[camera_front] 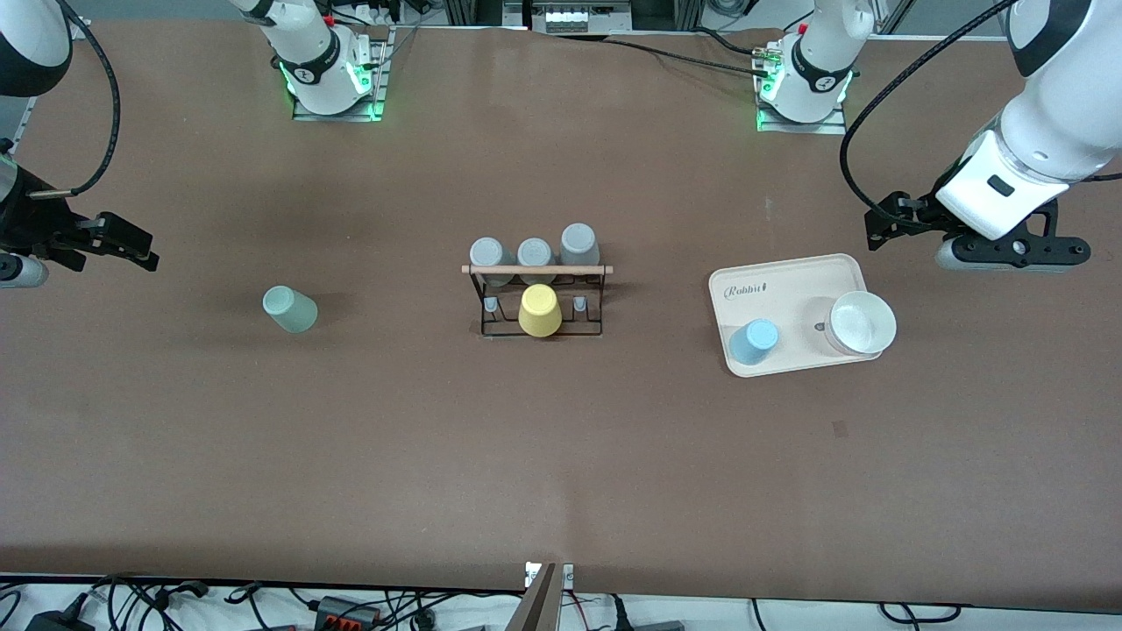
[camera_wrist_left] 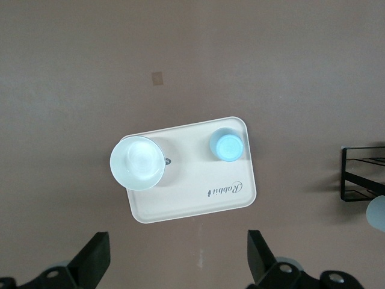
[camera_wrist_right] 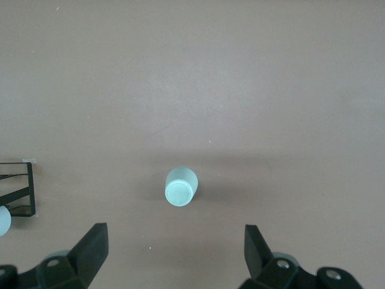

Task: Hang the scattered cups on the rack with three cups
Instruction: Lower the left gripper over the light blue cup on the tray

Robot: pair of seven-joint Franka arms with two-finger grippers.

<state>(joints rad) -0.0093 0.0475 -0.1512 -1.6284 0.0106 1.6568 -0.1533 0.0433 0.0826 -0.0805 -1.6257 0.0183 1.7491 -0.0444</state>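
Note:
The pale mint green cup [camera_front: 290, 309] stands on the bare table toward the right arm's end; it also shows in the right wrist view [camera_wrist_right: 180, 186]. The light blue cup [camera_front: 754, 342] stands on a cream tray [camera_front: 789, 285], and shows in the left wrist view [camera_wrist_left: 227, 145]. The black wire rack [camera_front: 596, 302] with its wooden rod stands mid-table. My right gripper [camera_front: 123, 241] [camera_wrist_right: 174, 256] is open and empty, up over the table's right-arm end, apart from the mint cup. My left gripper [camera_front: 885, 223] is open and empty, over the table beside the tray [camera_wrist_left: 177, 262].
A yellow cup [camera_front: 539, 310] sits on the rack's nearer row and three grey cups [camera_front: 535, 254] on its farther row. A white bowl [camera_front: 862, 322] stands on the tray beside the blue cup. Rack corners show in both wrist views [camera_wrist_left: 361, 174] [camera_wrist_right: 18, 189].

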